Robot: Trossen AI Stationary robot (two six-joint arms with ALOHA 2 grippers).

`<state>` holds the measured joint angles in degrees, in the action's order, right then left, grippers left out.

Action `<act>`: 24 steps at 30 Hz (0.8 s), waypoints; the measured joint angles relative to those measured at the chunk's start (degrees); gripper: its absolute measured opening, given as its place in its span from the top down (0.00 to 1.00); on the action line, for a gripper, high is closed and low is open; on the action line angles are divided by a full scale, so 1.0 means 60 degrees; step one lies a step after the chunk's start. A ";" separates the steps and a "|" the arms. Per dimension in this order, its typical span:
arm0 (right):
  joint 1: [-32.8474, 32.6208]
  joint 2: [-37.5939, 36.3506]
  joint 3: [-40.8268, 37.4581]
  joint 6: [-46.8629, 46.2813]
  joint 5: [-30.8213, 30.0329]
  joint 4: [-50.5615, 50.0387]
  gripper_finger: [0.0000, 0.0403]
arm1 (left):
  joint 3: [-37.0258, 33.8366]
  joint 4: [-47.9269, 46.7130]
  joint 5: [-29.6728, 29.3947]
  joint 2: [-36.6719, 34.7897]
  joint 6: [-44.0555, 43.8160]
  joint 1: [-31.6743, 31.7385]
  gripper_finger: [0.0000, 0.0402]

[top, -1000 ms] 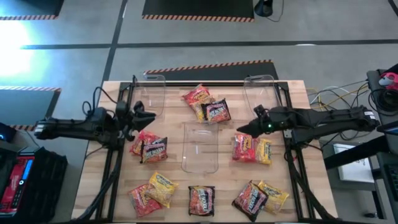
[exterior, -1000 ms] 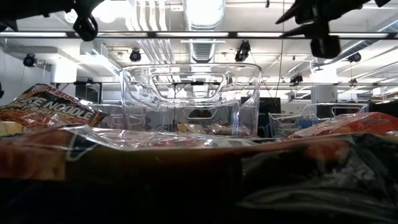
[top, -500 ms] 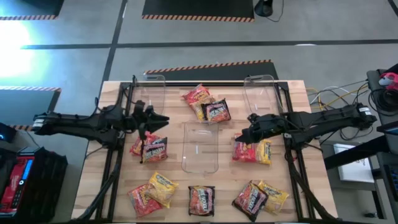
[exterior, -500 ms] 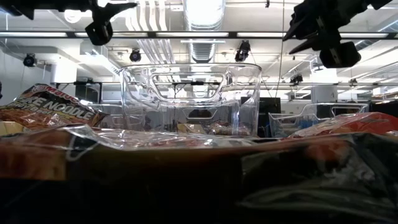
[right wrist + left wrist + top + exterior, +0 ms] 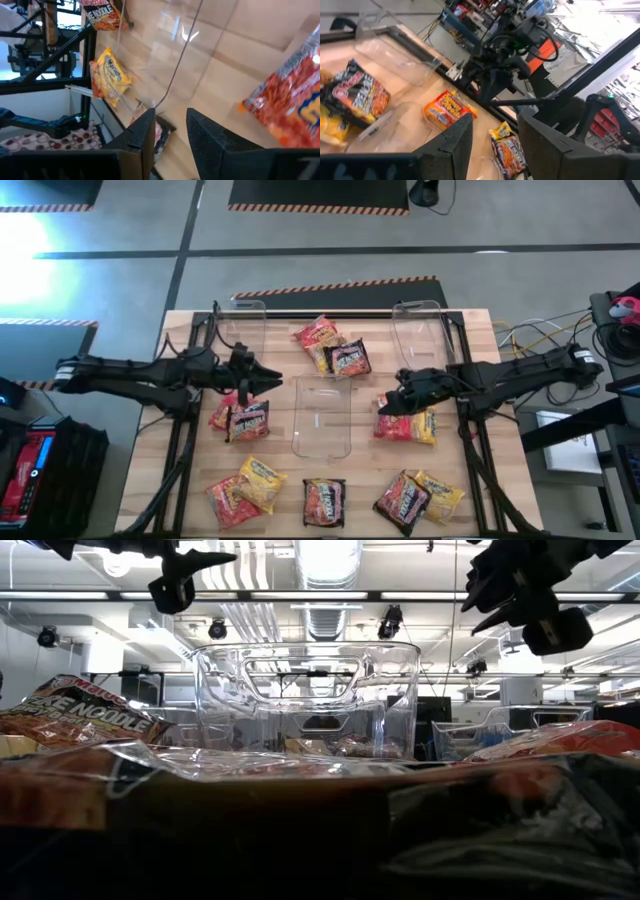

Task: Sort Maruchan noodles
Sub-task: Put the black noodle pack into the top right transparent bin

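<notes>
Here, in the high view, both arms have advanced inward over the last second. The left gripper [image 5: 262, 374] has moved a little further right, above the red-and-dark packet pair [image 5: 240, 416] at centre left; the right gripper [image 5: 392, 402] has dropped from beside the upper-right bin [image 5: 420, 330] to the upper corner of the red-and-yellow packet pair [image 5: 405, 421] at centre right. Neither has lifted anything, so sorting is judged to be at the reach stage. The Maruchan noodles [image 5: 333, 348] lie scattered on the wooden table [image 5: 480, 360]: three at upper centre, pairs at either side of the centre bin [image 5: 322, 417], and five along the lower edge. No packet shows inside a bin.

In the low view, packets fill the foreground. The left gripper [image 5: 205, 558] sits at the upper left, the right gripper [image 5: 490, 595] at the upper right, both above the clear bin [image 5: 305, 700].

In the left wrist view, the left fingers [image 5: 455, 140] stand apart with nothing between them; a yellow packet [image 5: 447, 109] and a dark one [image 5: 507, 150] lie beyond.

In the right wrist view, the right fingers [image 5: 142, 132] are likewise parted and empty, with a red packet [image 5: 290, 102] at the right edge and a yellow one [image 5: 110, 75] at the left. Both arms extend nearly level, wrists tilted downward.
</notes>
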<state>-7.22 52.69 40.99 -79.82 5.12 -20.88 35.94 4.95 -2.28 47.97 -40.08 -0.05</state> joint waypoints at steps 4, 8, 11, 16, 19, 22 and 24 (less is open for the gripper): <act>-0.0347 0.0000 0.0000 -0.0814 0.0001 -0.0004 0.77 | -0.0004 0.0003 0.0000 0.0357 -0.0096 0.0002 0.65; -0.0655 0.0003 -0.0002 -0.1492 -0.0024 -0.0285 0.78 | 0.0043 -0.0001 -0.0001 0.0701 -0.0057 0.0011 0.65; -0.0867 0.0084 -0.0004 -0.1887 -0.0028 -0.0728 0.79 | 0.0168 0.0020 0.0000 0.0845 0.0114 0.0011 0.65; -0.1172 0.0225 -0.0007 -0.2338 -0.0021 -0.0903 0.80 | 0.0503 0.0026 0.0016 0.1043 0.0342 0.0011 0.65; -0.1301 0.0237 -0.0007 -0.2471 -0.0022 -0.0902 0.80 | 0.0733 0.0016 0.0052 0.1133 0.0517 0.0011 0.65; -0.1418 0.0273 0.0164 -0.2738 -0.0017 -0.1134 0.80 | 0.0957 0.0002 0.0133 0.1240 0.0709 0.0011 0.65; -0.1463 0.0367 0.0523 -0.2696 -0.0022 -0.1198 0.80 | 0.1126 0.0025 0.0157 0.1323 0.0849 0.0015 0.65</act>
<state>-16.00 54.89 44.13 -96.00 4.99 -28.07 42.70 5.10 -1.34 55.91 -34.99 0.03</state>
